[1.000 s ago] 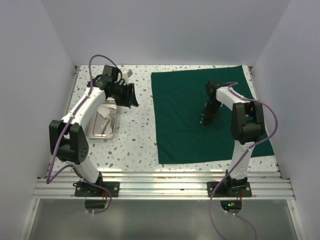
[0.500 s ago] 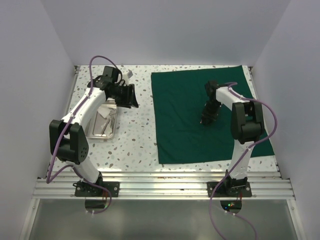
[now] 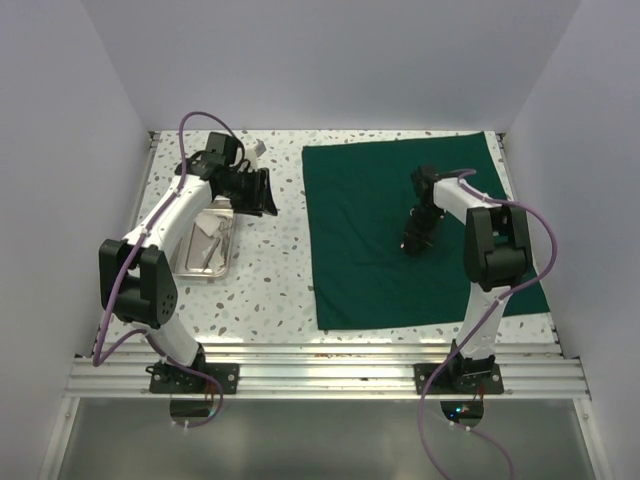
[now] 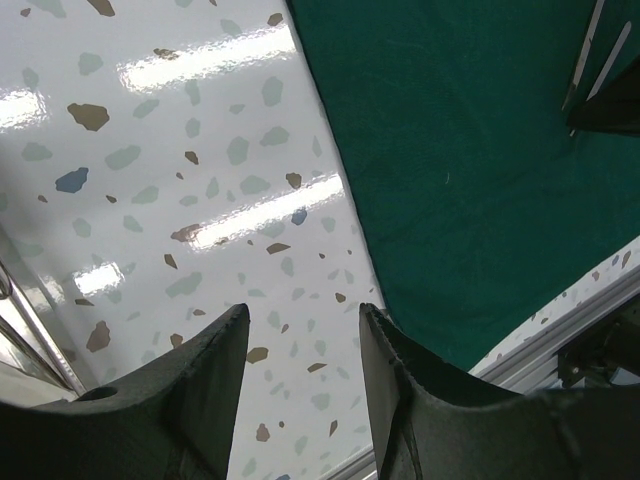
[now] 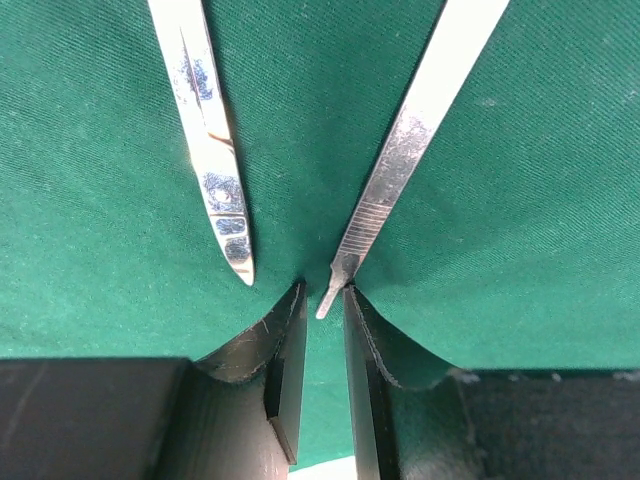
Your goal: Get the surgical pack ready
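Observation:
The dark green drape (image 3: 370,270) lies flat on the right half of the table. On it my right gripper (image 3: 413,243) points down. In the right wrist view its jaws (image 5: 323,290) stand a little apart, and the thin tip of a slim steel instrument (image 5: 410,125) lies on the drape (image 5: 100,200) right at their tips, not clamped. A second flat steel instrument (image 5: 205,130) lies beside it to the left. My left gripper (image 3: 268,195) hangs open and empty over the speckled table, between the steel tray (image 3: 187,268) and the drape (image 4: 460,150).
The tray holds steel instruments (image 3: 210,245) under the left arm's forearm. White walls close in the table on the left, back and right. An aluminium rail (image 3: 320,360) runs along the near edge. The two instruments (image 4: 590,55) show at the left wrist view's top right.
My right gripper's jaws have parted from shut, letting go of the slim steel instrument, and the wrist has shifted slightly. The left arm has not moved.

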Controlling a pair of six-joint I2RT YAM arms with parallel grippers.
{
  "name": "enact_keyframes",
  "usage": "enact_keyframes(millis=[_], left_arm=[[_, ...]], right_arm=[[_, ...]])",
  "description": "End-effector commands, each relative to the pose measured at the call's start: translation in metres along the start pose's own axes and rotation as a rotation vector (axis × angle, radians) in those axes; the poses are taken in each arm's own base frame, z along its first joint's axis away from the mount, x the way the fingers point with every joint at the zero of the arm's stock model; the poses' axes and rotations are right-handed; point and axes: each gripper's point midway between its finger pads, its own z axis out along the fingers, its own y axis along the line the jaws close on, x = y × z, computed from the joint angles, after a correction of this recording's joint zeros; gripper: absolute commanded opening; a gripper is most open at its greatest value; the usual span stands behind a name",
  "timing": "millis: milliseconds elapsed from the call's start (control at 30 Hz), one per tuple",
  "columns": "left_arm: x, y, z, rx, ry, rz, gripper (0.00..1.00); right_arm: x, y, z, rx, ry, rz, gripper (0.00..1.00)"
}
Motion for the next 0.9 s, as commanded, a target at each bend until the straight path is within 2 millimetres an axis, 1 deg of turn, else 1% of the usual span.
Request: enact_keyframes(millis=[0, 167, 267, 367, 400, 500, 533, 567, 633, 733, 767, 800, 867], left_arm=[[-0.002, -0.004, 0.003, 0.027, -0.005, 0.012, 0.52], [-0.002, -0.003, 0.003, 0.028, 0.0, 0.015, 0.52], [-0.002, -0.003, 0.002, 0.027, -0.002, 0.02, 0.52], [0.0, -0.002, 0.002, 0.018, 0.003, 0.022, 0.52], [0.0, -0.001, 0.002, 0.016, 0.006, 0.022, 0.52], [0.002, 0.0, 0.002, 0.015, 0.007, 0.022, 0.52], [0.002, 0.0, 0.003, 0.016, 0.007, 0.023, 0.52], [0.002, 0.0, 0.003, 0.017, 0.009, 0.021, 0.52], [0.001, -0.001, 0.002, 0.02, 0.003, 0.022, 0.52], [-0.001, -0.003, 0.002, 0.029, -0.001, 0.023, 0.52], [-0.002, -0.004, 0.002, 0.033, -0.001, 0.022, 0.52], [-0.004, -0.006, 0.001, 0.04, -0.005, 0.024, 0.52], [-0.004, -0.009, 0.003, 0.061, 0.003, 0.018, 0.53]], right_arm=[[0.01, -0.011, 0.005, 0.025, 0.013, 0.007, 0.25], [0.009, -0.009, 0.015, 0.029, 0.025, 0.007, 0.24], [0.007, -0.011, 0.021, 0.047, 0.026, 0.009, 0.23], [0.008, -0.011, 0.022, 0.048, 0.03, 0.013, 0.17], [0.008, -0.01, 0.022, 0.045, 0.028, 0.016, 0.14], [0.004, -0.009, 0.016, 0.034, 0.007, 0.024, 0.08], [0.003, -0.009, 0.014, 0.034, 0.005, 0.022, 0.03], [0.002, -0.008, 0.01, 0.031, 0.0, 0.019, 0.0], [0.002, -0.007, 0.005, 0.025, -0.001, 0.015, 0.0], [-0.001, -0.007, -0.012, 0.003, -0.022, 0.004, 0.0], [-0.001, -0.006, -0.019, -0.004, -0.029, -0.001, 0.0], [-0.003, -0.005, -0.03, -0.022, -0.049, -0.014, 0.0], [-0.005, -0.006, -0.042, -0.026, -0.063, -0.024, 0.0]])
